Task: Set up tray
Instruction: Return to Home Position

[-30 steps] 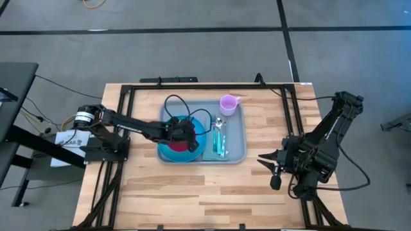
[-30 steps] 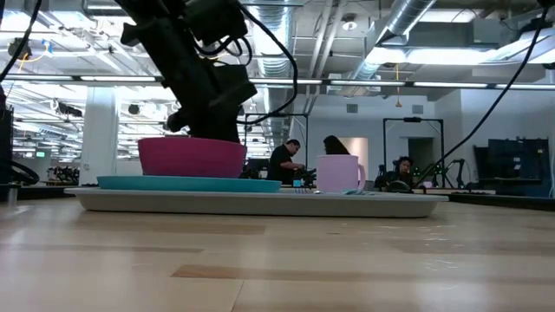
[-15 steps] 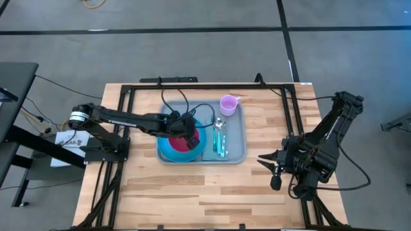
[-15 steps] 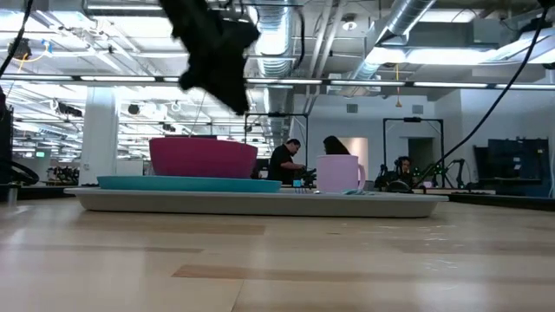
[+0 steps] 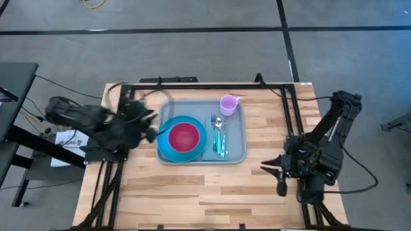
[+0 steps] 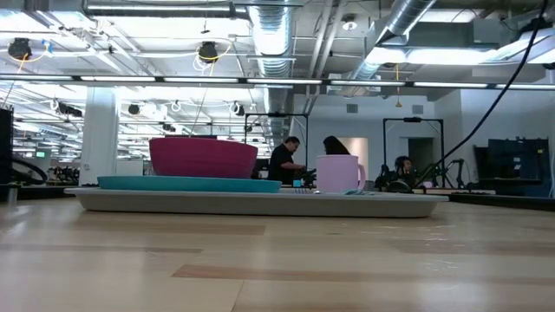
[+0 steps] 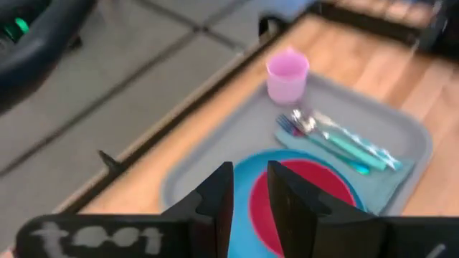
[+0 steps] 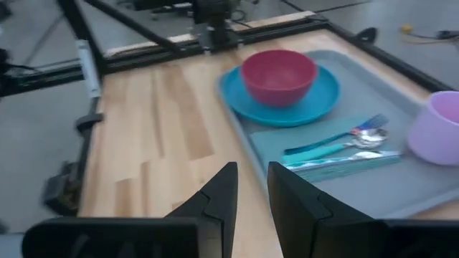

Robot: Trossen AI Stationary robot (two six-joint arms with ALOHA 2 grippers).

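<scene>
The grey-blue tray (image 5: 237, 154) lies flat on the wooden table's far middle. On its left half a magenta bowl (image 5: 184, 136) stands in a round blue plate (image 5: 166, 146). Cutlery (image 5: 219, 136) lies on a pale-teal napkin to the right of the plate, and a pink cup (image 5: 228, 104) stands in the tray's far right corner. My left gripper (image 5: 146, 126), blurred, is left of the tray and clear of it, fingers slightly open. My right gripper (image 5: 271, 171) is slightly open, right of the tray, toward the near side (image 8: 251, 168).
A black metal frame (image 5: 192, 85) runs along the table's far edge and down both sides. Bare wood (image 5: 192, 192) stretches between the tray and the near edge. In the low view, people (image 6: 286, 160) sit in the room far behind the table.
My left gripper has come off the magenta bowl, risen and pulled back fast toward the table's left edge. The bowl shifted slightly on the blue plate and now stands there alone.
</scene>
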